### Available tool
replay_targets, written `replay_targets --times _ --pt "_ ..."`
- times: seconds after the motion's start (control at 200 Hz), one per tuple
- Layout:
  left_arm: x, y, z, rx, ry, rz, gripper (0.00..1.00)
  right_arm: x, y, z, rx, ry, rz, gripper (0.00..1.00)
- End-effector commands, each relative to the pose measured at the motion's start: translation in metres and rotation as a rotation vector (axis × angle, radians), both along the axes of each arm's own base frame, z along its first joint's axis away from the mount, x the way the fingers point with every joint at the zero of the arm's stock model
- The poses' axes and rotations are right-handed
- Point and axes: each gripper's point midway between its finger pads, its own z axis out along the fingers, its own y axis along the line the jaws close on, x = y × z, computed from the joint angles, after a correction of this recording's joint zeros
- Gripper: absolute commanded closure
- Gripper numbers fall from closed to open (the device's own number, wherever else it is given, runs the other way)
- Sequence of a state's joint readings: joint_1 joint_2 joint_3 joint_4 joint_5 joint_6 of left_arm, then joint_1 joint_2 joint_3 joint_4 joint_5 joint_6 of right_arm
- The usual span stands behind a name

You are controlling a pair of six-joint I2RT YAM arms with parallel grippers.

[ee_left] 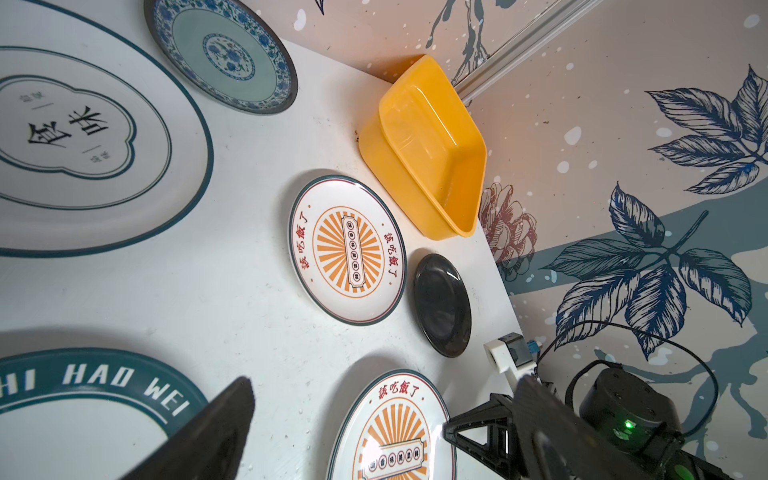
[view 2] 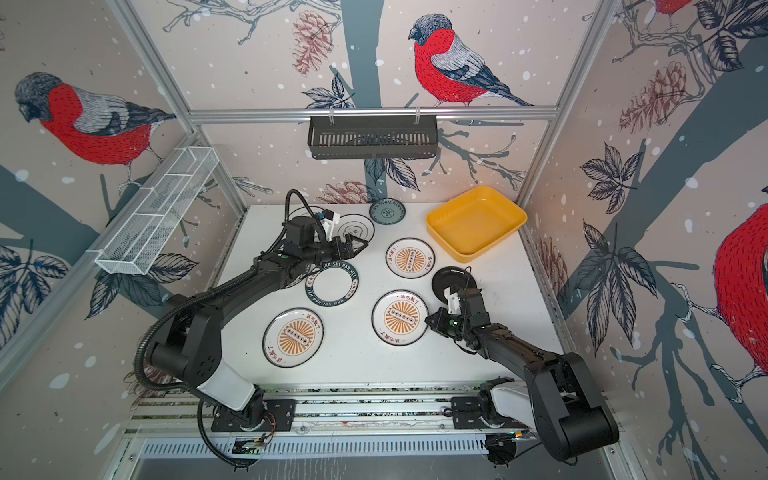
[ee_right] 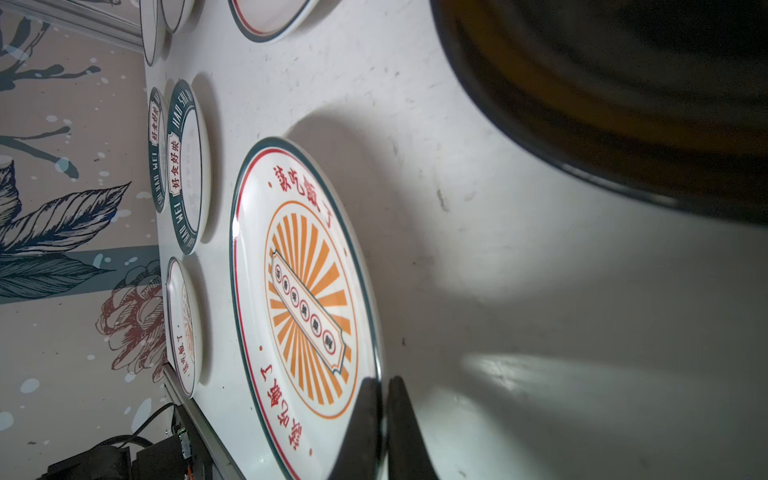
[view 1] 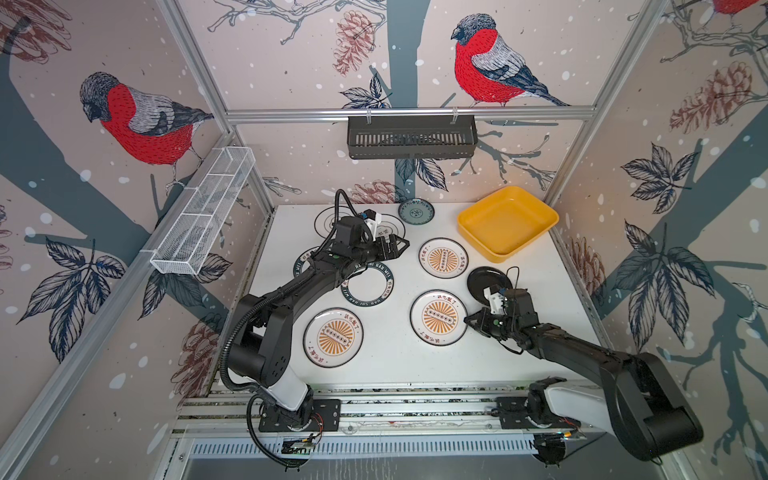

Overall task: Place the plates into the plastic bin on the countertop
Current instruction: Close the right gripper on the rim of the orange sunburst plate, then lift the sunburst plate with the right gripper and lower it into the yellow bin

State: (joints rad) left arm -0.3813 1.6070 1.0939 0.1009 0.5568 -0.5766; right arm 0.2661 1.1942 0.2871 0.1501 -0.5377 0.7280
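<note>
Bird-patterned walls enclose a flat white speckled countertop (view 1: 386, 365), where every plate in view lies. Nearest, at lower centre of a top view, a round white plate with an orange sunburst (view 1: 333, 337) sits alone. To its right, the right gripper (ee_right: 381, 388) is clenched on the rim of a second sunburst plate (view 1: 438, 318). A small black plate (view 1: 484, 279) lies just beyond. Farther back, the left gripper (view 1: 403, 245) hovers spread wide, grasping nothing. At upper right sits the shallow yellow-orange plastic bin (view 1: 508, 224), with a teal patterned plate (view 1: 416, 211) to its left.

Black slatted basket (view 1: 411, 137) and white wire rack (view 1: 203, 212) hang on bird-patterned walls (view 1: 291, 62).
</note>
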Motion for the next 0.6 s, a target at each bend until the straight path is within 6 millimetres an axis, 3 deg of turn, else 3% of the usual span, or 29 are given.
replay_targets --times 0.0,0.28,0.435,0.46,0.595 --pt "0.002 -0.001 0.016 -0.036 -0.058 -0.005 0.03 0.005 -0.004 0.003 -0.018 -0.023 -0.021 0.96" --pt "-0.005 0.005 0.019 -0.044 -0.075 0.020 0.03 0.012 -0.004 0.024 -0.044 -0.057 0.002 0.98" --pt "-0.010 0.006 0.022 -0.054 -0.085 0.022 0.03 0.024 0.001 0.048 -0.028 -0.098 0.017 0.98" --pt "-0.014 0.007 0.013 -0.050 -0.066 0.023 0.03 0.026 0.000 0.052 -0.026 -0.105 0.013 0.98" --pt "-0.020 0.005 0.011 -0.067 -0.066 0.005 0.03 0.037 0.002 0.075 -0.010 -0.145 0.008 0.99"
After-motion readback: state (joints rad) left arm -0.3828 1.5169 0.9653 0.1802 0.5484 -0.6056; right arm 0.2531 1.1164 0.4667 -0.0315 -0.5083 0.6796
